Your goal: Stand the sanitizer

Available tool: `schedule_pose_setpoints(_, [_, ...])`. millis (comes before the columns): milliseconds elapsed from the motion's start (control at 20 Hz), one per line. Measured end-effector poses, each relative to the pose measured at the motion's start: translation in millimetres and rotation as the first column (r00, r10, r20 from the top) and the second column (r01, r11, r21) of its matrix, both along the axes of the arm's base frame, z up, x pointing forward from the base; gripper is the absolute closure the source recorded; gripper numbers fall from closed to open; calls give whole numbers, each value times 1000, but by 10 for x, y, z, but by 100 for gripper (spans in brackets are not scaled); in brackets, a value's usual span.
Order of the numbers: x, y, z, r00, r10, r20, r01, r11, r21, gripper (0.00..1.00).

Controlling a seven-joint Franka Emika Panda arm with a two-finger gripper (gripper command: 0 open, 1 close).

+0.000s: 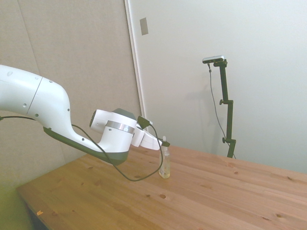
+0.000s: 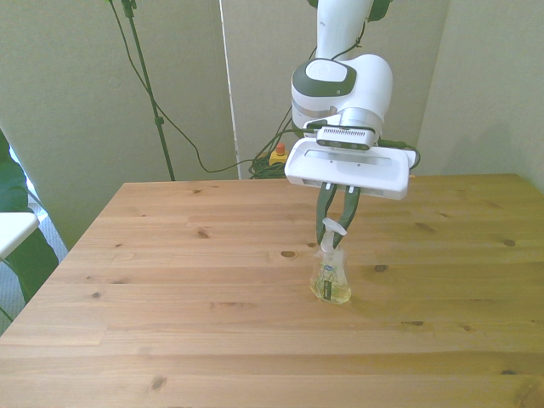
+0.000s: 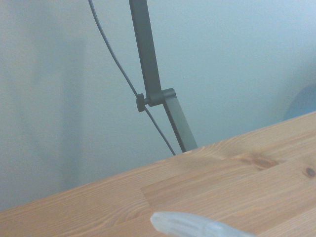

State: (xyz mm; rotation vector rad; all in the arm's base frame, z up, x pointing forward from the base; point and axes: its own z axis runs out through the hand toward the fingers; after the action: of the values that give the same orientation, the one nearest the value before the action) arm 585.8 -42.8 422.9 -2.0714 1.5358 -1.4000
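The sanitizer [image 2: 331, 279] is a small clear bottle of pale yellowish liquid with a white pump top and a small label. It stands upright with its base on the wooden table [image 2: 170, 280], near the middle. My gripper [image 2: 335, 224] reaches forward at a slant and its dark fingers [image 2: 325, 208] are shut on the pump top. From the side, the sanitizer [image 1: 164, 166] stands just beyond the gripper [image 1: 163, 142], whose fingers are hard to make out there. The wrist view shows the blurred white pump nozzle [image 3: 197, 227] over the tabletop.
A black cable [image 1: 129, 175] loops down from the wrist toward the table beside the bottle. A red button box [image 2: 279, 154] and cables lie on the floor behind the table. A large dark object and a white surface [image 2: 13, 229] sit at the front view's left.
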Motion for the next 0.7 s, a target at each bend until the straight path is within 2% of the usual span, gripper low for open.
schedule_pose_setpoints(700, [-128,145,-179,999,25,-32,-25,1000,8,0])
